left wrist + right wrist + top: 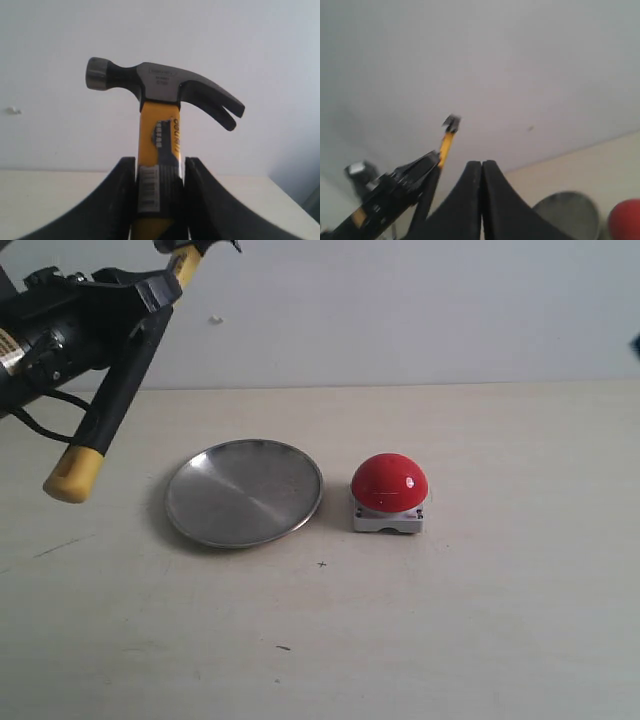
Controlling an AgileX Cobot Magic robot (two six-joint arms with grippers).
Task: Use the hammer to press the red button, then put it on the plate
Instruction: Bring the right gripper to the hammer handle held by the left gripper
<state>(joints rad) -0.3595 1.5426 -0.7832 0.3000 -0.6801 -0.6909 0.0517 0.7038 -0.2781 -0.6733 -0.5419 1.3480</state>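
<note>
The hammer (112, 395) loses its head past the exterior view's top edge, and its lower handle sticks out below the left gripper (160, 170). The blurred right wrist view crops the plate (567, 215) and button (626, 221).

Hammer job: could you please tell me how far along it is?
Done: hammer picked up. In hand: the left gripper clamps its handle, held up left of the plate. Left: laying it on the bare plate; nothing shows whether the button has been pressed.
</note>
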